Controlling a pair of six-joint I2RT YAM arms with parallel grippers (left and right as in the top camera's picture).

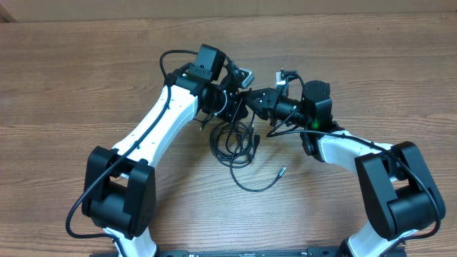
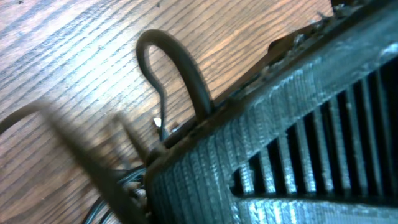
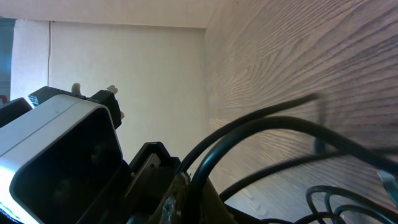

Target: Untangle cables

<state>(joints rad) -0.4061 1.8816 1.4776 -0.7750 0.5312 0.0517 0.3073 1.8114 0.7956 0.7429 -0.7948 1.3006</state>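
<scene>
The cables (image 1: 235,143) lie as a black tangle of loops on the wooden table, below where both grippers meet. One strand trails down and right to a silvery plug tip (image 1: 280,171). My left gripper (image 1: 241,107) is shut; in the left wrist view a cable loop (image 2: 180,62) rises from the edge of a ribbed finger (image 2: 280,137), and more strands (image 2: 118,196) bunch at the lower left. My right gripper (image 1: 257,100) is shut on a cable (image 3: 261,124) that climbs out of its jaws, with further loops (image 3: 348,202) on the table beyond.
The two grippers stand tip to tip over the table (image 1: 86,71). The left arm's wrist camera housing (image 3: 56,149) fills the left of the right wrist view. Thicker arm wires (image 1: 168,61) arch off the left arm.
</scene>
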